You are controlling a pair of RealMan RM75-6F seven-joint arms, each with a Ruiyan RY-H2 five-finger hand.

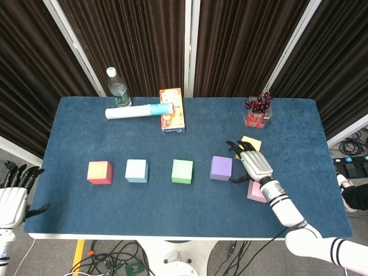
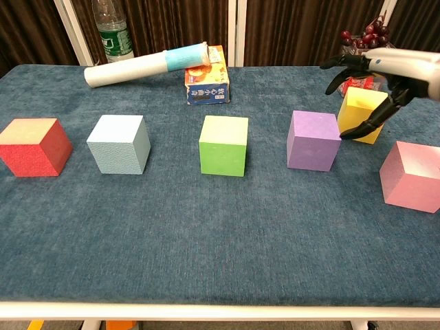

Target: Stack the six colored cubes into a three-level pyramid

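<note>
Six cubes lie on the blue table point(image 1: 172, 213): red point(image 1: 99, 172) point(image 2: 33, 146), light blue point(image 1: 136, 170) point(image 2: 119, 144), green point(image 1: 181, 171) point(image 2: 223, 145) and purple point(image 1: 221, 168) point(image 2: 313, 140) in a row. The yellow cube point(image 1: 251, 141) point(image 2: 359, 108) sits behind and right of the purple one, the pink cube point(image 1: 255, 194) point(image 2: 411, 175) in front of it. My right hand point(image 1: 251, 163) point(image 2: 382, 71) hovers open above the table between purple, yellow and pink, fingers spread, holding nothing. My left hand point(image 1: 14, 195) hangs open off the table's left front corner.
Along the back edge stand a water bottle point(image 1: 118, 88) point(image 2: 112, 31), a lying white roll point(image 1: 138, 111) point(image 2: 145, 64), an orange carton point(image 1: 172, 110) point(image 2: 206, 84) and a clear box of red cherries point(image 1: 258, 112) point(image 2: 364, 58).
</note>
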